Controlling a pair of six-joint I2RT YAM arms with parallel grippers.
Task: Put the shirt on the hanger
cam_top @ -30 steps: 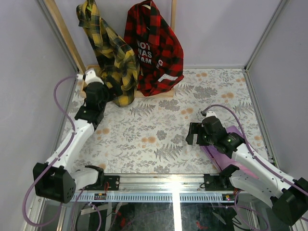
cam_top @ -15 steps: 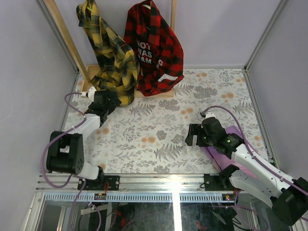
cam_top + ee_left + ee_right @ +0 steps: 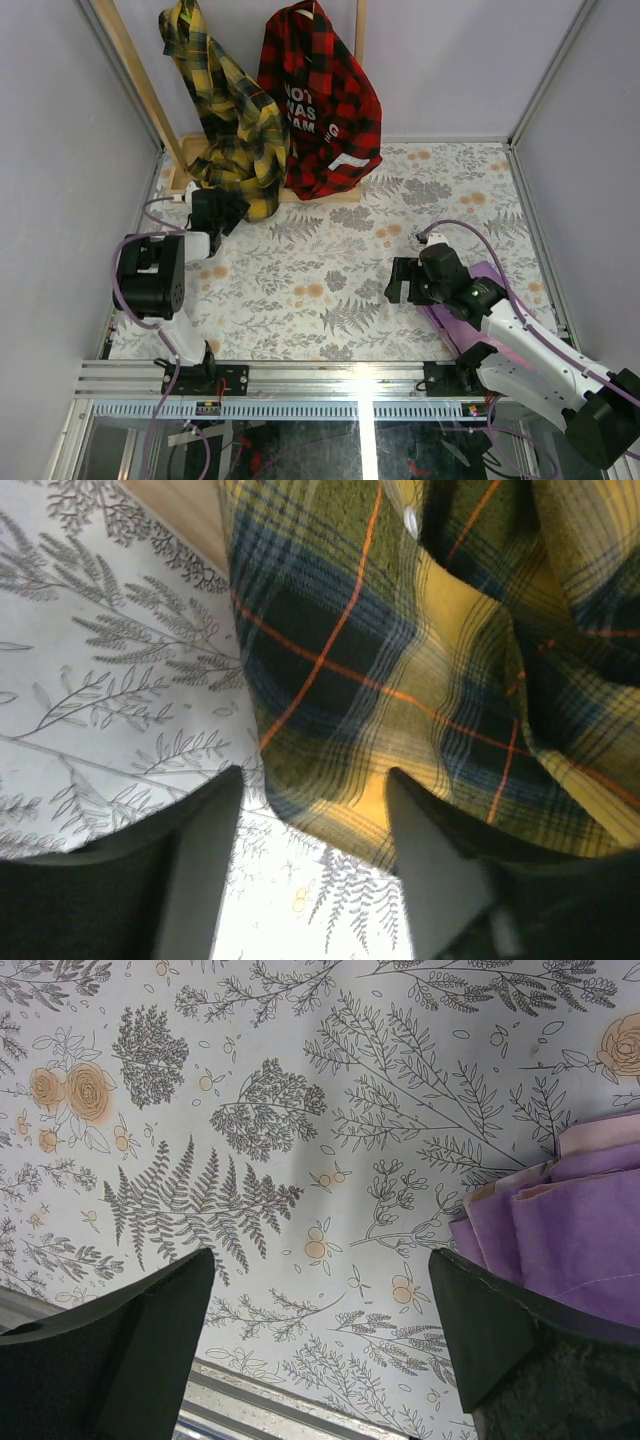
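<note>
The yellow and dark plaid shirt [image 3: 238, 120] hangs from the top of the wooden rack, and its lower end rests on the rack's base. The hanger is hidden or out of view. My left gripper [image 3: 222, 212] sits low on the table just in front of the shirt's hem, with its arm reaching forward. In the left wrist view the shirt [image 3: 430, 650] fills the upper right. The left gripper [image 3: 312, 776] is open, the hem's edge lies at its fingertips, and nothing is held. My right gripper [image 3: 405, 281] is open and empty over the table [image 3: 300, 1110].
A red-and-black plaid shirt with white lettering [image 3: 322, 100] hangs next to the yellow one. The wooden rack's base [image 3: 335, 197] and slanted post [image 3: 135, 70] stand at the back left. A purple cloth [image 3: 478, 305] lies under the right arm and shows in the right wrist view [image 3: 580, 1230].
The left arm has moved its elbow forward, toward the rack. Its gripper stays close to the shirt's lower edge. The right arm has not moved.
</note>
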